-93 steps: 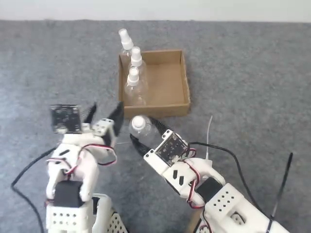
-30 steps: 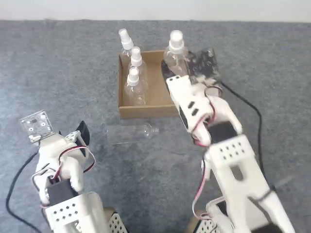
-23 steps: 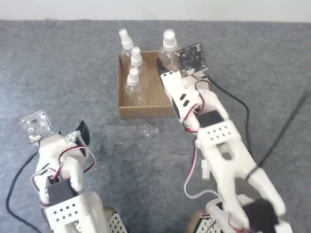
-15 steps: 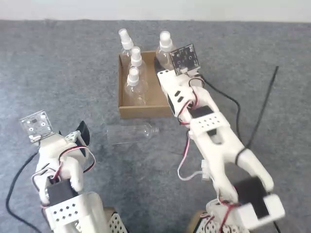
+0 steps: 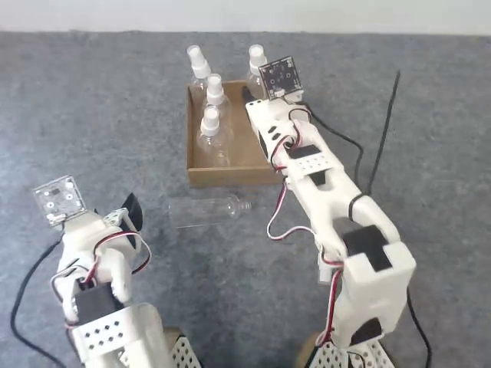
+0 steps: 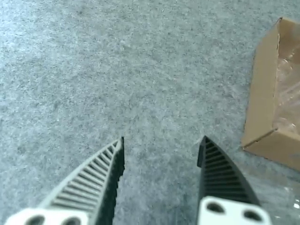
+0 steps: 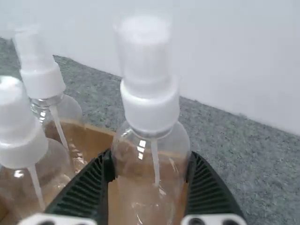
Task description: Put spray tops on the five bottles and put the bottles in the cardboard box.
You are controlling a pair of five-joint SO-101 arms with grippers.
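**Right gripper (image 7: 149,165) clamped on a capped bottle at the box**

I find the right gripper closed around the body of a clear plastic bottle with a white spray top (image 7: 149,140). It holds the bottle upright at the far corner of the shallow brown cardboard box (image 5: 230,178), on the right arm's side. I cannot tell whether the bottle's base touches the box floor.

Three more clear capped bottles (image 5: 209,130) stand in a row along the opposite wall. The left gripper (image 6: 161,139) hangs wide open and empty over the grey carpet (image 5: 92,115), well short of the box. A clear uncapped bottle (image 5: 207,209) lies on its side on the carpet just in front of the box.

In my judgement the step in hand is boxing the fourth bottle, and four of the five are capped. The next move calls for seating the base, opening the jaws only slightly, and rising straight up clear of the neighbouring bottles. The uncapped bottle then needs its spray top.
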